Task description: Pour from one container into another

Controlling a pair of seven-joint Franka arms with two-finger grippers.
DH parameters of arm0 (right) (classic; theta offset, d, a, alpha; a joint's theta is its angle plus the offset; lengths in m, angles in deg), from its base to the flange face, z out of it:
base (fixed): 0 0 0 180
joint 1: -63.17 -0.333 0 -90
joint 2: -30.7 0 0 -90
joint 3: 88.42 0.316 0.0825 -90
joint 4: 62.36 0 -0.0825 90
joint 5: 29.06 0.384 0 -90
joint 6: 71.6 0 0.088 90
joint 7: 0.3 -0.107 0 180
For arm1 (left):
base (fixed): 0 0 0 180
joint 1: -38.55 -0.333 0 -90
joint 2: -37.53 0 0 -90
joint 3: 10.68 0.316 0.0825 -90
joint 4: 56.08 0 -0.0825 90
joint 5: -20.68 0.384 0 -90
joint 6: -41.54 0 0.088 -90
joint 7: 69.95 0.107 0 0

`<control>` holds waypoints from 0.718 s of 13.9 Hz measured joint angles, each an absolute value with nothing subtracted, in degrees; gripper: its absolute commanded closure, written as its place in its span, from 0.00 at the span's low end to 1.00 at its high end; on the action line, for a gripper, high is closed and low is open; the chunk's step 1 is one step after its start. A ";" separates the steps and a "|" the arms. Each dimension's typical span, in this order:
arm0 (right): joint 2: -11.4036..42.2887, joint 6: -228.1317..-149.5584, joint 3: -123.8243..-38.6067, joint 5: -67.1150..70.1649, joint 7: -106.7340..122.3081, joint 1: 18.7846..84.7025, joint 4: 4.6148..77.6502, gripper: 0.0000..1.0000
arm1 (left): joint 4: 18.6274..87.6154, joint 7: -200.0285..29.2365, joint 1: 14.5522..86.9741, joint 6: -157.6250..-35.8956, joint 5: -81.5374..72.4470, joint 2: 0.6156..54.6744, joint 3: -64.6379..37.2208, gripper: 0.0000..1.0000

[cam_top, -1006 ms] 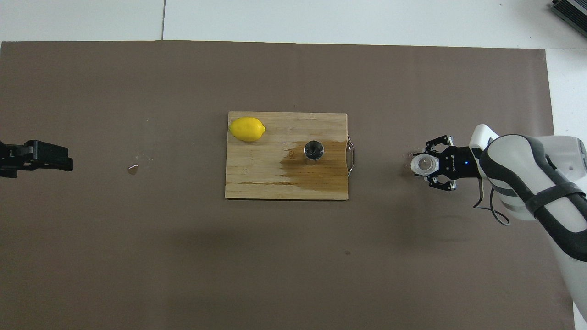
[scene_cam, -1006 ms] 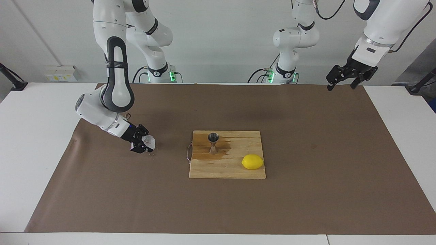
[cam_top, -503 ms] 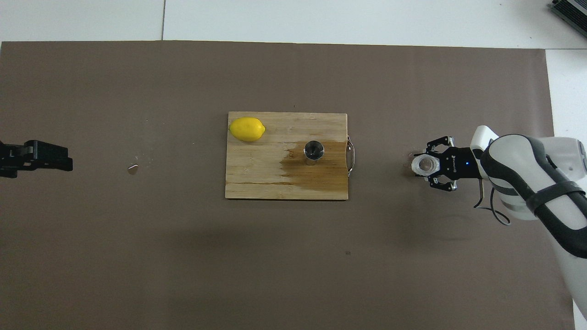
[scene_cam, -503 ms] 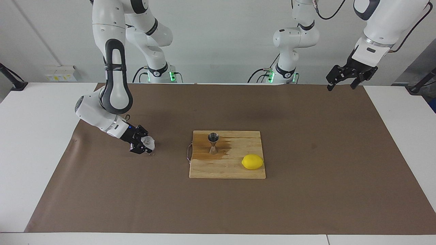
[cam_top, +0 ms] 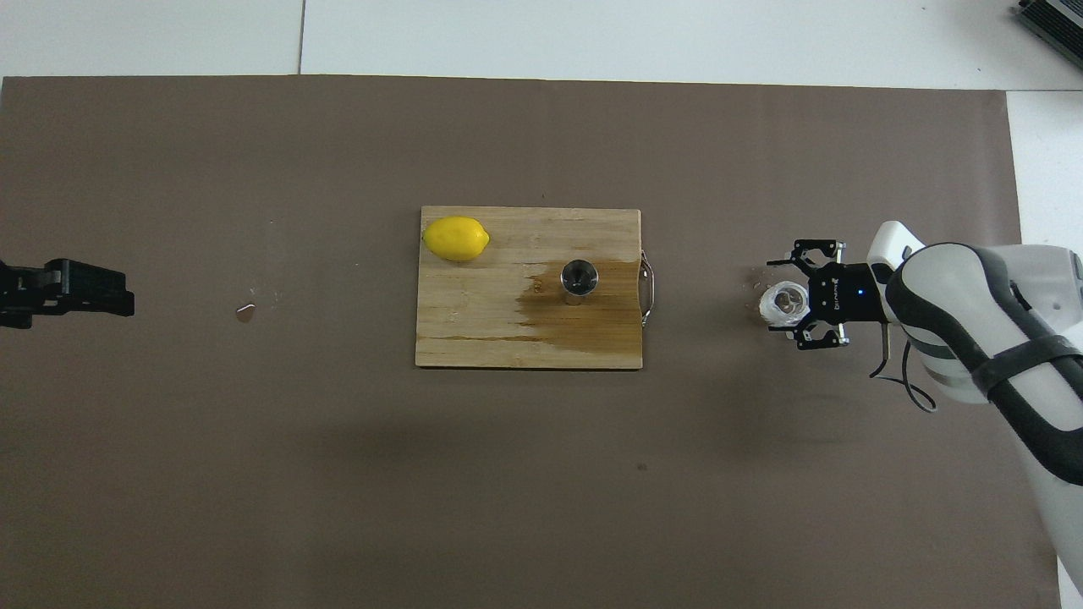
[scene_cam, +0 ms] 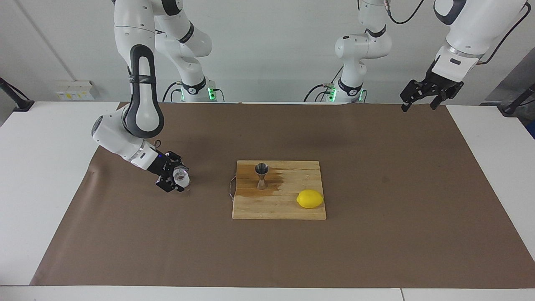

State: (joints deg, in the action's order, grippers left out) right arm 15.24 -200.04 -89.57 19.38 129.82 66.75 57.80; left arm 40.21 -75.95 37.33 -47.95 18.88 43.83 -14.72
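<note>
Brown paper (scene_cam: 376, 209) covers the middle of the white desk (scene_cam: 42, 167), and a plain pale wall stands past the arm bases.

Toward the right arm's end, the right gripper (scene_cam: 175, 180) is low over the paper. Its fingers are spread on either side of the clear cup (scene_cam: 182, 177) and appear to be released rather than pinching it. The cup sits at paper level and looks slightly tipped. Whether anything is in it cannot be told. A few droplets (cam_top: 749, 292) mark the paper just beside it.

At the middle lies the wooden cutting board (scene_cam: 288, 209). The steel jigger (scene_cam: 262, 175) stands upright on it, inside a dark wet patch (scene_cam: 273, 184) on the half toward the cup. The lemon (scene_cam: 309, 199) rests on the board's other half, farther from the robots than the jigger.

The left gripper (scene_cam: 419, 108) waits, raised over the middle of the paper's edge at its own end, with its fingers apart and empty.

The jigger lies straight along the desk from the cup, toward the left arm's end, at about the same distance from the robots. The right arm is much the nearer to both. Judging by the wet board, the pour looks done and the cup is being let go. A clean retreat should draw straight back from the cup so it is not knocked over.
</note>
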 measured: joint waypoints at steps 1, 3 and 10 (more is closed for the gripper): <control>16.23 -200.03 -89.55 19.21 127.39 65.99 57.69 0.00 | 40.21 -75.95 37.33 -47.95 18.88 43.83 -14.72 0.00; 18.54 -199.99 -89.54 17.13 120.89 64.82 57.66 0.00 | 40.21 -75.95 37.33 -47.95 18.88 43.83 -14.72 0.00; 26.08 -195.28 -89.36 0.00 88.63 63.20 56.30 0.00 | 40.21 -75.95 37.33 -47.95 18.88 43.83 -14.72 0.00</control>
